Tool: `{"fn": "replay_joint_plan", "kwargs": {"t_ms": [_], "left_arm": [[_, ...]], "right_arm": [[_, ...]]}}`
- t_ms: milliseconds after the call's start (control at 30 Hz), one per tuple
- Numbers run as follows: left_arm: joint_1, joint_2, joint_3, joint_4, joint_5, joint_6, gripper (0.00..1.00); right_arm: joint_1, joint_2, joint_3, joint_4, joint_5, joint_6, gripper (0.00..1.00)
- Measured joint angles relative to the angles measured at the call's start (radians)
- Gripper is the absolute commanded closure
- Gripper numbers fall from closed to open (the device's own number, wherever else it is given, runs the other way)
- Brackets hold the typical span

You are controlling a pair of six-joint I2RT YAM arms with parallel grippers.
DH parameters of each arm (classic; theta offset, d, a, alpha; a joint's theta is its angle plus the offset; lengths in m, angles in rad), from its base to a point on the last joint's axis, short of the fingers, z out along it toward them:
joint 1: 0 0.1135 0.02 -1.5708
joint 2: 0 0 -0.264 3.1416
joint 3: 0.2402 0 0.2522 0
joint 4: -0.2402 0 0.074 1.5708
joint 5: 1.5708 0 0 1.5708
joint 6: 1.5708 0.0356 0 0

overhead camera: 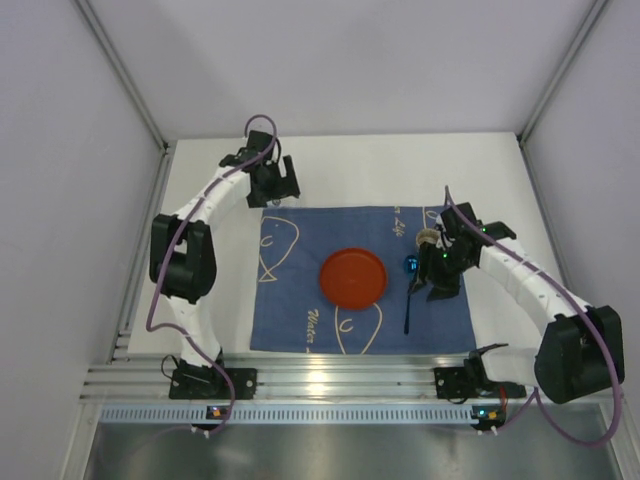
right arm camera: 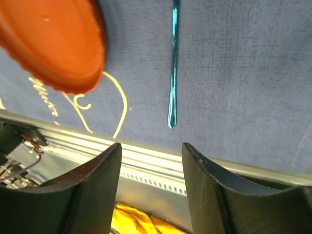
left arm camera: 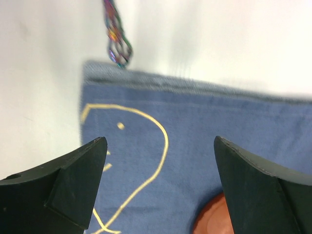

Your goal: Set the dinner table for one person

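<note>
Left end effector (left arm camera: 158,146) and right end effector (right arm camera: 152,151) open, empty, over blue cloth (overhead camera: 295,295), gold script (right arm camera: 46,102) unreadable.

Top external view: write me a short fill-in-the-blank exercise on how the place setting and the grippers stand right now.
1. The plate sits at the ____ of the blue cloth.
2. The spoon lies on the plate's ____ side.
3. The left gripper and the right gripper are both ____.
Missing words: centre; right; open.
</note>
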Motion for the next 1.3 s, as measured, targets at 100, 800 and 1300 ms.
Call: {"fn": "replay_joint_plan", "kwargs": {"t_ms": [100, 800, 1300], "left_arm": [[0.024, 0.029, 0.064, -0.002, -0.048, 0.021, 0.04], [0.048, 0.589, 0.623, 0.068, -0.297, 0.112, 0.23], [0.053, 0.593, 0.592, 0.109, -0.328, 0.095, 0.63]], "right_arm": [[0.0, -0.013, 0.091, -0.072, 0.023, -0.033, 0.47], [0.0, -0.022, 0.149, -0.256, 0.07, -0.137, 0.55], [0.0, 0.005, 0.15, -0.274, 0.097, -0.147, 0.57]]}}
